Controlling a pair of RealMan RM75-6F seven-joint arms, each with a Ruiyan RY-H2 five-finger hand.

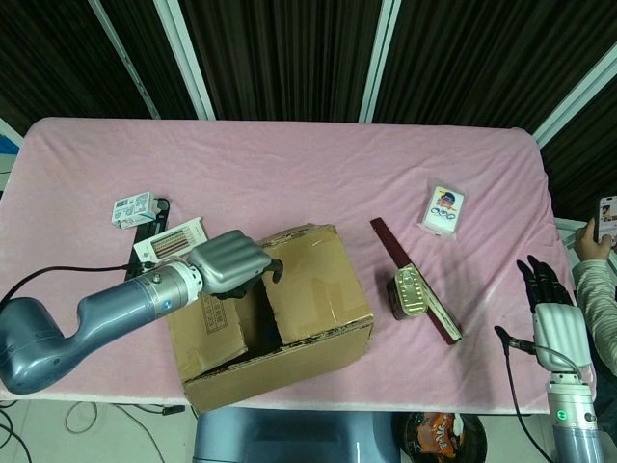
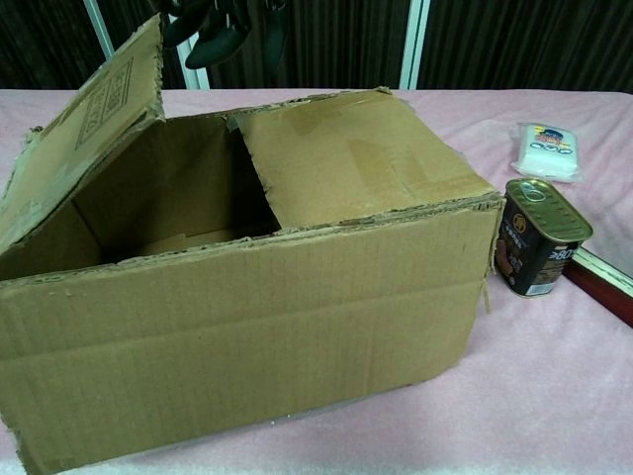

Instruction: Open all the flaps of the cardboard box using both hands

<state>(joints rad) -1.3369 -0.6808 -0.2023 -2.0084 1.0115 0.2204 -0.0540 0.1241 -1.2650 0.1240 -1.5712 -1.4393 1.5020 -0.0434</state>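
left hand [image 1: 231, 262] fingers [image 2: 213, 40] curl against the raised left flap [image 2: 84, 129].

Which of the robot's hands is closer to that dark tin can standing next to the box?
The right hand, off the table's right edge and apart from the can. The left hand is farther, across the cardboard box at its raised flap.

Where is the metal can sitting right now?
The can stands upright on the pink tablecloth, just right of the cardboard box and beside the dark red strip; the chest view shows it too.
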